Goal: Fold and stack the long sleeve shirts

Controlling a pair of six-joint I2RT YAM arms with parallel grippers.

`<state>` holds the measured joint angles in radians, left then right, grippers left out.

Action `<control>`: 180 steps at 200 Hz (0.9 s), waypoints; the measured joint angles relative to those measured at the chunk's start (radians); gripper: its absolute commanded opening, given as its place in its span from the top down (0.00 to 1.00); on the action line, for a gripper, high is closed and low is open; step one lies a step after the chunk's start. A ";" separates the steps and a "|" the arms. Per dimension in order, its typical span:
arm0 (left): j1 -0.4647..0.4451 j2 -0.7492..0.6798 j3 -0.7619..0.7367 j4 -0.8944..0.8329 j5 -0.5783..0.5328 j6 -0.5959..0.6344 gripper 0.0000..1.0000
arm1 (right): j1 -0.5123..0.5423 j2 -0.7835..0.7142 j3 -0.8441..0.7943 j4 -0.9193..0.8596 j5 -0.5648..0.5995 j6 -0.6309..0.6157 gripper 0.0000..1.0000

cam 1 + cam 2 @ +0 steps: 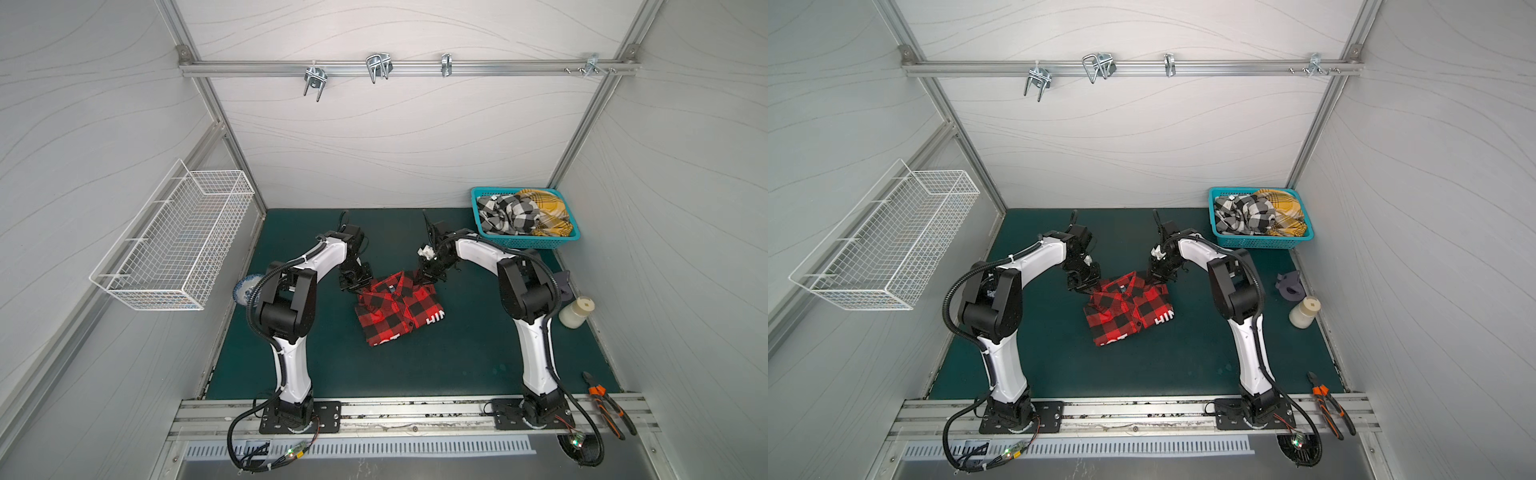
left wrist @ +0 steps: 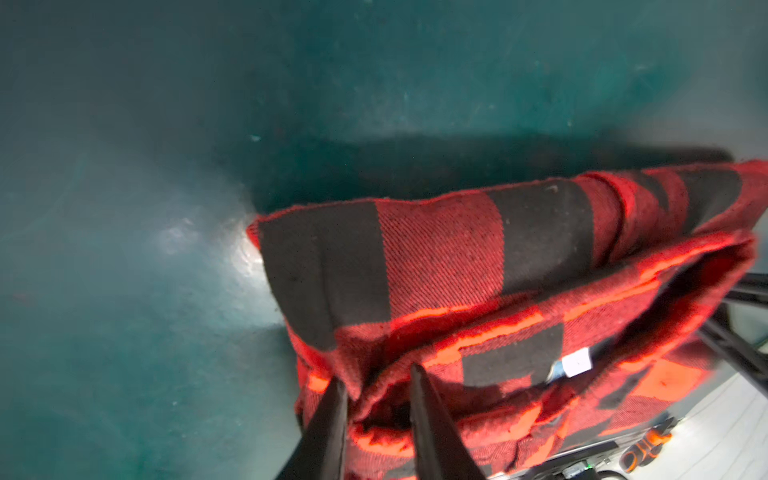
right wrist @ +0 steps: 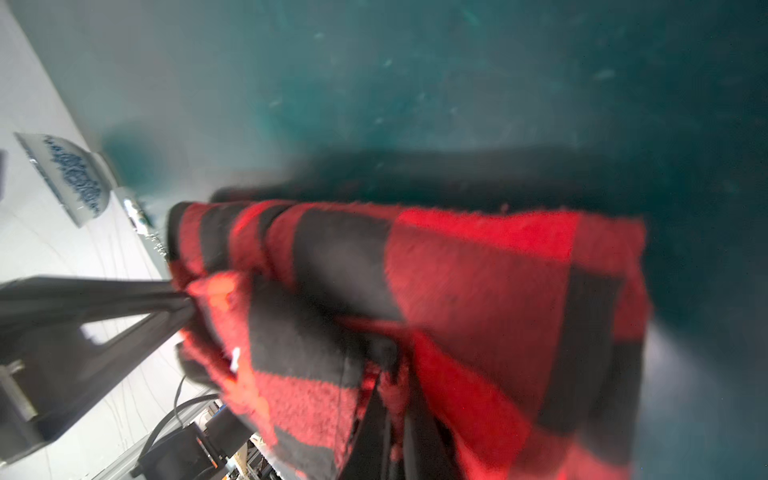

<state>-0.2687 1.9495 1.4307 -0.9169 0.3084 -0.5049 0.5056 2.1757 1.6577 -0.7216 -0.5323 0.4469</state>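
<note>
Folded into a thick rectangle, the fuzzy red-and-black buffalo-check shirt (image 1: 399,309) lies mid-table on the smooth dark green mat (image 1: 415,370), with white block letters along its near and right edges. The left gripper (image 2: 376,380) pinches a bunched fold at its far-left corner. The right gripper (image 3: 390,374), pressed together, nips the far-right corner. A teal perforated plastic basket (image 1: 524,241) at the far right holds the crumpled black-and-white check shirt (image 1: 507,214) and the mustard-yellow plaid shirt (image 1: 545,208). Pale wavy-grained wall panels (image 1: 395,145) enclose the cell. The left wrist view shows the white neck label (image 2: 576,362).
</note>
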 measured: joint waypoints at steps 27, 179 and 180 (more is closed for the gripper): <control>-0.003 -0.004 0.002 -0.025 -0.021 0.001 0.32 | 0.000 -0.047 -0.010 0.010 -0.001 0.003 0.90; -0.047 -0.020 0.062 -0.083 -0.056 0.004 1.00 | -0.002 -0.130 -0.150 0.082 0.002 0.025 1.00; -0.048 -0.021 0.064 -0.082 -0.056 0.004 1.00 | -0.002 -0.134 -0.154 0.085 0.002 0.026 1.00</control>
<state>-0.3168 1.9289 1.4944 -0.9993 0.2520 -0.5011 0.5034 2.0415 1.5032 -0.6365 -0.5304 0.4725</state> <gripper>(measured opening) 0.047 0.055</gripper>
